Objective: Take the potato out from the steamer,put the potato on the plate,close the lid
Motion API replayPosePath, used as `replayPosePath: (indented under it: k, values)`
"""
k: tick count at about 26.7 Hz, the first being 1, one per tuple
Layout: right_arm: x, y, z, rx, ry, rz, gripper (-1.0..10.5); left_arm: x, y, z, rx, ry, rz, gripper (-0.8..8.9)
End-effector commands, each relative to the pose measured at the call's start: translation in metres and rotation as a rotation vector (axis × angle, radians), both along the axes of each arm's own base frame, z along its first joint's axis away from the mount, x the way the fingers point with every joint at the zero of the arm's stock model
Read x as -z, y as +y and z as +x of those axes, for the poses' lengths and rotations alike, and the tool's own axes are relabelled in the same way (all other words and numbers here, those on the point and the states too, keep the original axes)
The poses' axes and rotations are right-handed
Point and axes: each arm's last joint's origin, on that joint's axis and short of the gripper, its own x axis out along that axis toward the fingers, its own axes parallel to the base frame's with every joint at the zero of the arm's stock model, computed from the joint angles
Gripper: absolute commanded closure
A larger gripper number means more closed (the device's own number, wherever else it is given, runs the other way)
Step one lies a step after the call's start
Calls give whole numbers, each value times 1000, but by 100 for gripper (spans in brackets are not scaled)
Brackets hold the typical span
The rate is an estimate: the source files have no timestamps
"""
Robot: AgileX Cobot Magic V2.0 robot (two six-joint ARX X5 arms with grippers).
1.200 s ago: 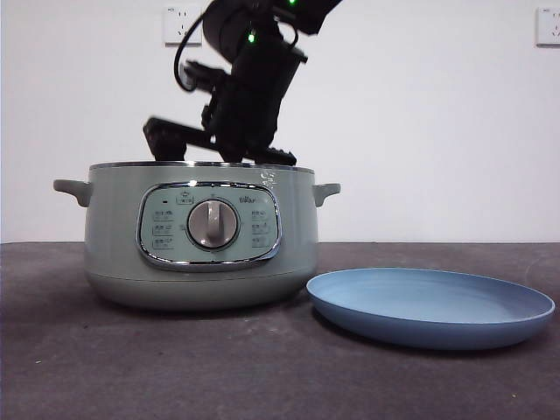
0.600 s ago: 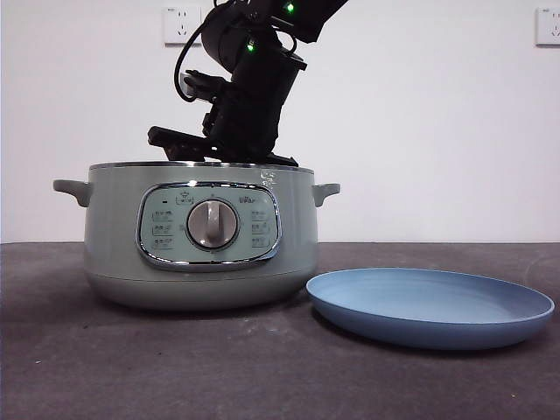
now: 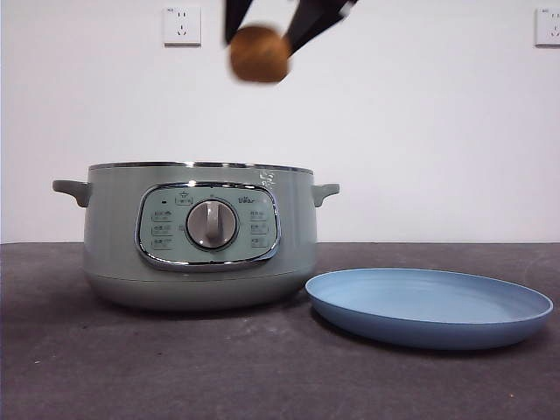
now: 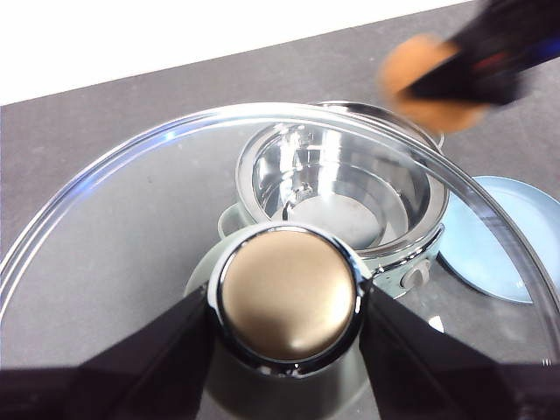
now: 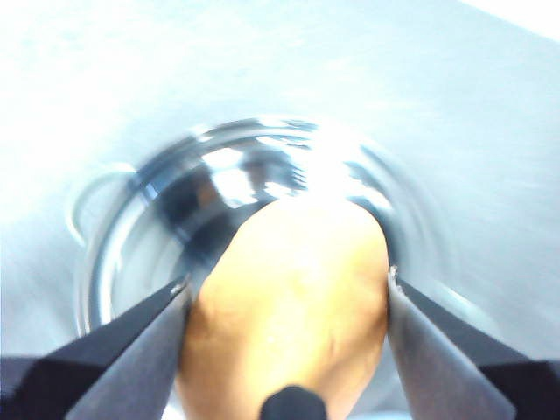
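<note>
The sage-green steamer (image 3: 199, 236) stands open on the dark table, its inner bowl empty in the left wrist view (image 4: 346, 188). My right gripper (image 3: 262, 35) is shut on the orange-brown potato (image 3: 259, 54) and holds it high above the steamer; the potato fills the right wrist view (image 5: 289, 306) and shows blurred in the left wrist view (image 4: 429, 79). My left gripper (image 4: 287, 302) is shut on the knob (image 4: 287, 293) of the glass lid (image 4: 114, 219), held in the air above the table. The light-blue plate (image 3: 429, 306) lies to the right of the steamer.
A white wall with two sockets (image 3: 182, 24) stands behind the table (image 3: 262, 376). The steamer's side handles (image 3: 72, 189) stick out left and right. The plate's rim lies close to the steamer's base.
The right gripper has risen out of the steamer with the potato in its jaws, from down at the pot's rim to near the top of the front view. Steamer and plate have not moved.
</note>
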Motion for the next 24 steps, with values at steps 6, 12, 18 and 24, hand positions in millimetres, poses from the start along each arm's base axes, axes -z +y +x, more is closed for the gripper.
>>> replayPosePath:
  k: [6, 12, 18, 24]
  values:
    - [-45, -66, -53, 103, 2, -122, 964, -10, 0, -4, 56, -77, -25, 822]
    - [-9, -95, -66, 172, 50, -130, 966, -10, -1, -4, 71, -75, -32, 822]
    - [55, -107, -66, 193, 101, -113, 965, -9, -2, -3, 80, -69, -35, 822]
    - [119, -109, -61, 185, 144, -62, 965, -8, -2, 0, 80, -54, -33, 822]
